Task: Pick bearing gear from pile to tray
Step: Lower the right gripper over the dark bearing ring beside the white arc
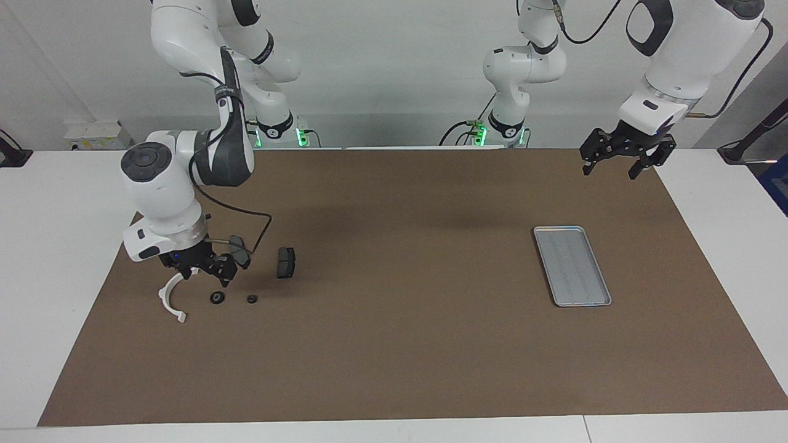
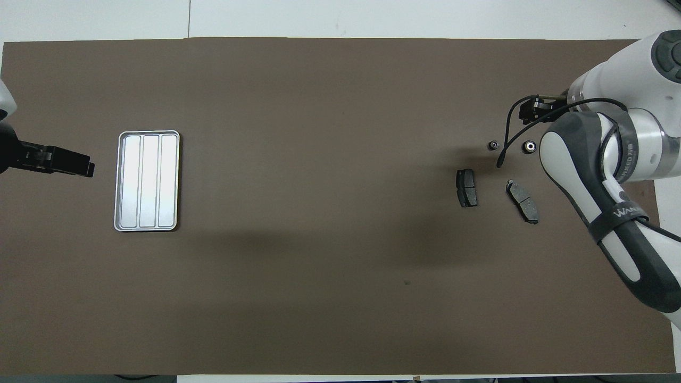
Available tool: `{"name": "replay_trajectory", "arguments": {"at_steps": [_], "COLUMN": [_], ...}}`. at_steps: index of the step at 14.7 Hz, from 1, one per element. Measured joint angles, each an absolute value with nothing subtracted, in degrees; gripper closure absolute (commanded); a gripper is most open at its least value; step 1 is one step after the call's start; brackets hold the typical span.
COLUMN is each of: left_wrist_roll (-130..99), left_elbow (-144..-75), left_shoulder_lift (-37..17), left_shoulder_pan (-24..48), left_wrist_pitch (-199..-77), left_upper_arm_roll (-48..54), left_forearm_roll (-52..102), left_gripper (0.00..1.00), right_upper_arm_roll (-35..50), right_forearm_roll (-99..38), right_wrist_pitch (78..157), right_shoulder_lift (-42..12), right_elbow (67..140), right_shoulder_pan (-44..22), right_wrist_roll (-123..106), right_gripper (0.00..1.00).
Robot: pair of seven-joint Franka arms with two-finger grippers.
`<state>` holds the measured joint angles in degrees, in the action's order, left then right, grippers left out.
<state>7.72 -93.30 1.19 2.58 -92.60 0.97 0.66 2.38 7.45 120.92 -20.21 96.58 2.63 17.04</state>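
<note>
The pile lies at the right arm's end of the brown mat. In it are a white curved bracket (image 1: 170, 299), two dark brake pads (image 1: 285, 262) (image 1: 241, 251) and two small black round pieces. The larger round piece, with a pale centre, is the bearing gear (image 1: 217, 298) (image 2: 529, 146); the smaller (image 1: 252, 299) (image 2: 493, 144) lies beside it. My right gripper (image 1: 204, 276) (image 2: 528, 110) hangs open and low over the pile, just above the bracket's end and the bearing gear, holding nothing. The silver tray (image 1: 572, 266) (image 2: 147, 181) sits empty at the left arm's end. My left gripper (image 1: 622, 166) waits open, raised.
In the overhead view the right arm's white links cover the bracket. A black cable (image 2: 505, 143) loops from the right wrist over the round pieces. The brake pads (image 2: 466, 187) (image 2: 522, 200) lie nearer to the robots than the round pieces. White tabletop borders the mat.
</note>
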Motion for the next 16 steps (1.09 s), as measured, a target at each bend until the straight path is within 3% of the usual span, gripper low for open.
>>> {"name": "replay_trajectory", "arguments": {"at_steps": [5,16], "left_wrist_roll": [7.72,7.72], "left_elbow": [-93.3,-93.3], "left_shoulder_lift": [1.19,1.19], "left_shoulder_pan": [2.58,2.58], "left_wrist_pitch": [-92.6,-92.6], "left_upper_arm_roll": [0.97,0.97], "left_forearm_roll": [0.66,0.66], "left_gripper": [0.0,0.0], "right_upper_arm_roll": [2.35,2.14], "right_forearm_roll": [7.4,4.85], "right_wrist_pitch": [123.15,128.74], "right_shoulder_lift": [-22.82,-27.65], "right_elbow": [96.62,98.61], "right_shoulder_pan": [2.7,4.61], "right_wrist_roll": [18.53,18.14], "right_gripper": [0.0,0.0]}}
